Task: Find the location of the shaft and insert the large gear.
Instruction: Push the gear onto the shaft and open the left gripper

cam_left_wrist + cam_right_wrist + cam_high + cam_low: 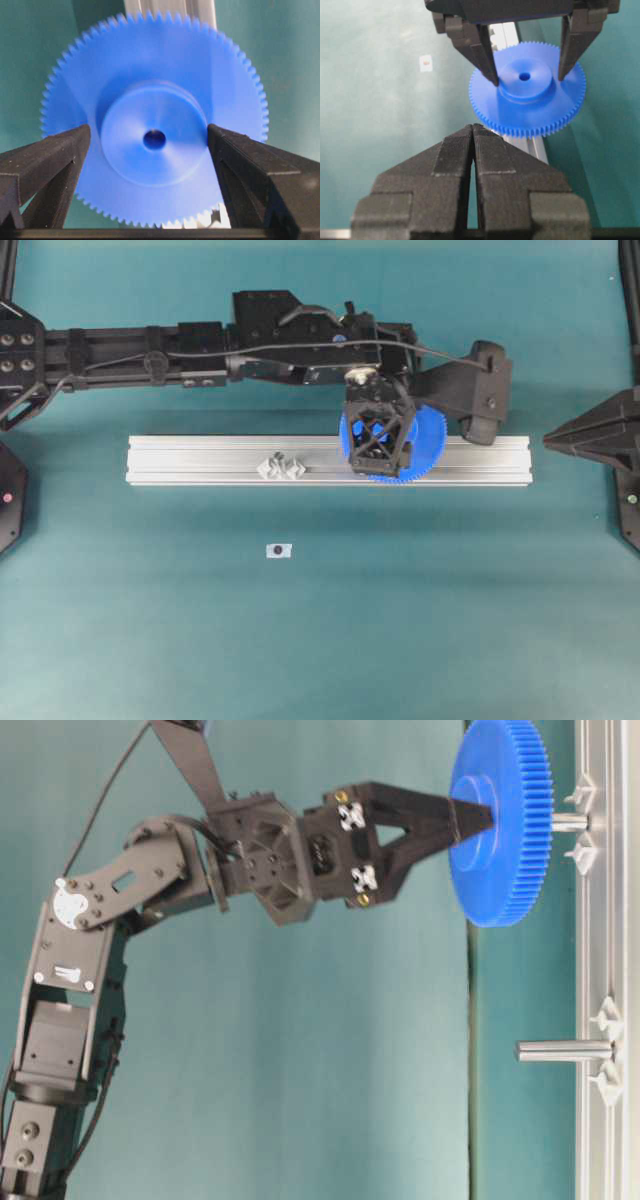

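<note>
- Search step apparently done: gear point(430, 435) over the right part of the rail point(200, 455), hole lined up on the shaft point(568, 821).
- Insertion begun, judged unfinished: at table level a stub of shaft bare between gear and rail; disc raised off the rail, not seated; roughly level, slight tilt not ruled out.
- Left gripper point(526, 77) over the gear, jaws spread wide to either side of the hub; slim gaps between fingers point(60, 155) and hub in the wrist views; no clamping visible, so probably not gripped.
- Right gripper point(472, 145) parked at the right, away from the rail; jaws pressed together, nothing between them.
- Left to do, as a guess: press or let the gear slide fully down, then lift clear.
- Edges: teeth overhanging the rail on both the near and far sides; fingers close to the hub wall, so little play sideways; straight up looks the safest way out.
- Spare shaft point(560, 1050) with its clear mounts point(282, 468) further left on the rail, well apart from the gear; worth avoiding on any leftward sweep.
- Small white tag point(279, 551) on the cloth near of the rail; elsewhere open cloth near and far, plenty of room to withdraw.
</note>
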Robot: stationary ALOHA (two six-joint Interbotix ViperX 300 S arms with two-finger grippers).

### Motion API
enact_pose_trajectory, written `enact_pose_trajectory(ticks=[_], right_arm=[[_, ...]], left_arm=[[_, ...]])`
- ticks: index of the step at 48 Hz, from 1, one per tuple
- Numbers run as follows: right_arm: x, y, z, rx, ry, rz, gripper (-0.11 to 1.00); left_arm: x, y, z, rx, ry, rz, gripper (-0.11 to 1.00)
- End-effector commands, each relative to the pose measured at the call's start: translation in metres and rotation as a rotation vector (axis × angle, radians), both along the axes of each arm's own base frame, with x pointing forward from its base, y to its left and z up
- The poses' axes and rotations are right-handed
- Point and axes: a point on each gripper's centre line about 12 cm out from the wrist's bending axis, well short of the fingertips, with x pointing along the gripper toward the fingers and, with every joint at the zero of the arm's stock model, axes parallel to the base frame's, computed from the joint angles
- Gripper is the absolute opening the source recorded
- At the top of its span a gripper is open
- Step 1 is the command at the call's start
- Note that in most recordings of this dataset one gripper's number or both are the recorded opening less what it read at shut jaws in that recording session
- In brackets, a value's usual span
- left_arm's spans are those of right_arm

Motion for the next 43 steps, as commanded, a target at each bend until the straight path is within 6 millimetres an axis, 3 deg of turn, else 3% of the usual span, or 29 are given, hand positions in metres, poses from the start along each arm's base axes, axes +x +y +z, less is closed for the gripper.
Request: enact_pose_trajectory(ticks=[1, 22, 34, 43], right_arm=[[0.002, 0.0, 0.004, 0.009, -0.013, -0.006, 0.07], [0.002, 0.0, 0.004, 0.009, -0.011, -0.005, 0.07], [0.001, 0.0, 0.004, 0.009, -0.013, -0.006, 0.07], [0.001, 0.0, 0.005, 0.009, -0.017, -0.006, 0.07]], left_arm=[[0.003, 0.001, 0.029, 0.011, -0.065, 0.0, 0.93], [0.004, -0.001, 0.003, 0.0, 0.018, 0.001, 0.93], [0.003, 0.002, 0.004, -0.001, 0.023, 0.008, 0.93], [-0.005, 0.019, 0.016, -0.004, 0.03, 0.046, 0.93]])
